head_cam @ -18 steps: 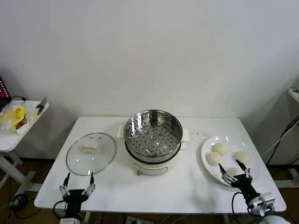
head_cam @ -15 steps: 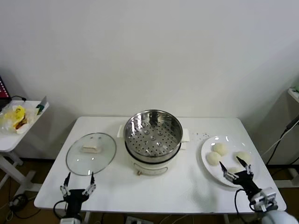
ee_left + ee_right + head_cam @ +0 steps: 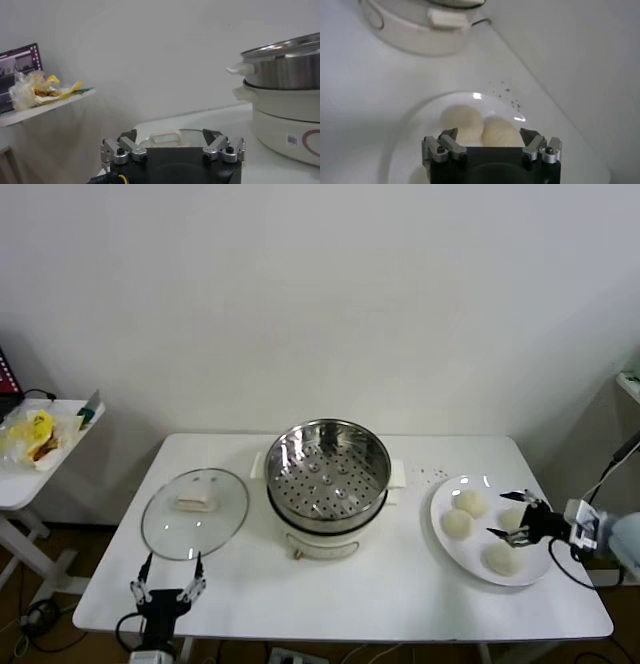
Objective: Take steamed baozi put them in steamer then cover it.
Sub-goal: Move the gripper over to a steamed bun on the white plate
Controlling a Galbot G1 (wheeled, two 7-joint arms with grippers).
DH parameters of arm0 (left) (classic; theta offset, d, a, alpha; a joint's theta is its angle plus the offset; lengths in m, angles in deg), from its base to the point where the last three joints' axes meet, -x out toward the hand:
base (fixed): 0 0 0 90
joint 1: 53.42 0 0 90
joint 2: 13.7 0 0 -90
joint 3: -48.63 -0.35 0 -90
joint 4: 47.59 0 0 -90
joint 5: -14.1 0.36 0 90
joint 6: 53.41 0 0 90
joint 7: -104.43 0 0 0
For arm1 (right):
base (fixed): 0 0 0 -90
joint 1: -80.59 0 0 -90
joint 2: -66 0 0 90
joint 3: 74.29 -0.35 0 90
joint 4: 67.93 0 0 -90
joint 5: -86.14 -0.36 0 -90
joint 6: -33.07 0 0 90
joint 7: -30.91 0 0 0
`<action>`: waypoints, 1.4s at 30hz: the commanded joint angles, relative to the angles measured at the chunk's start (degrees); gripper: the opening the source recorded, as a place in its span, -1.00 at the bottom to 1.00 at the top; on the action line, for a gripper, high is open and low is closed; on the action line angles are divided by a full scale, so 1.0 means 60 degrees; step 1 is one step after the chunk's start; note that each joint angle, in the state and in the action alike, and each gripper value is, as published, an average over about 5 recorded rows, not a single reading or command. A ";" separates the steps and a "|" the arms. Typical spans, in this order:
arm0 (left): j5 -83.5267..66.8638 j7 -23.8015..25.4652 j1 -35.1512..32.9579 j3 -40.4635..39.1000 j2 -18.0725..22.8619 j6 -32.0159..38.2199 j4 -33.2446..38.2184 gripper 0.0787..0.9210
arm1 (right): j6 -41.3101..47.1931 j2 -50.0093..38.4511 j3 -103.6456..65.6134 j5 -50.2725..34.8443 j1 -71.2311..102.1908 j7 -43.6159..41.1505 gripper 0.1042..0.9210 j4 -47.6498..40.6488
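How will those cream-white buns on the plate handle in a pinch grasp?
The domed cream-white dough buns look soft, so they probably dent under pressure. Smooth and rounded, they may roll on the flat white plate. The open right tool hovers over them.

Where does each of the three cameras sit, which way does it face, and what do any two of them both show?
Head view: from the robot's head, forward and down at the table; shows left gripper at the near edge, right gripper over the plate.
Left wrist view: low on the left arm, facing the lid and steamer; its fingers show.
Right wrist view: on the right arm, facing the buns; its fingers show.
Shared: all three show the steamer.
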 commanded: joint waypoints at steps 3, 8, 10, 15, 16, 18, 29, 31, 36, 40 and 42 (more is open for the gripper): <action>-0.0014 -0.0011 0.0062 0.0037 -0.0044 -0.0098 -0.0004 0.77 | -0.0388 -0.0225 0.5937 0.1655 -0.6097 -0.2219 0.76 -0.2504; -0.0044 -0.0010 0.0093 0.0101 -0.0121 -0.0154 -0.0043 0.77 | -0.0621 0.0963 0.8386 0.1671 -0.7891 -0.2336 0.76 -0.3660; -0.0051 -0.0011 0.0116 0.0115 -0.0134 -0.0172 -0.0069 0.77 | -0.0740 0.1484 0.8957 0.1719 -0.8236 -0.2354 0.76 -0.4180; -0.0061 -0.0011 0.0166 0.0172 -0.0157 -0.0204 -0.0134 0.77 | -0.0935 0.2713 0.9257 0.1858 -0.8376 -0.2291 0.76 -0.5335; -0.0062 -0.0009 0.0180 0.0184 -0.0164 -0.0209 -0.0154 0.77 | -0.0956 0.2961 0.9256 0.1879 -0.8348 -0.2258 0.76 -0.5546; -0.0054 -0.0011 0.0205 0.0200 -0.0175 -0.0221 -0.0196 0.77 | -0.0977 0.3403 0.9269 0.1916 -0.8248 -0.2201 0.76 -0.5926; -0.0038 -0.0018 0.0256 0.0304 -0.0182 -0.0253 -0.0272 0.77 | -0.1012 0.4611 0.8843 0.2192 -0.7494 -0.1975 0.76 -0.6808; -0.0040 -0.0018 0.0260 0.0307 -0.0188 -0.0250 -0.0307 0.77 | -0.1016 0.4672 0.8752 0.2289 -0.7373 -0.1938 0.76 -0.6842; -0.0028 -0.0018 0.0304 0.0283 -0.0183 -0.0260 -0.0367 0.77 | -0.1018 0.4722 0.8618 0.2412 -0.7142 -0.1911 0.76 -0.6844; -0.0001 -0.0020 0.0326 0.0262 -0.0173 -0.0269 -0.0384 0.77 | -0.1050 0.4777 0.8474 0.2515 -0.7029 -0.1882 0.76 -0.6927; 0.0009 -0.0021 0.0324 0.0256 -0.0170 -0.0269 -0.0381 0.77 | -0.1079 0.4823 0.8379 0.2583 -0.6989 -0.1864 0.76 -0.7001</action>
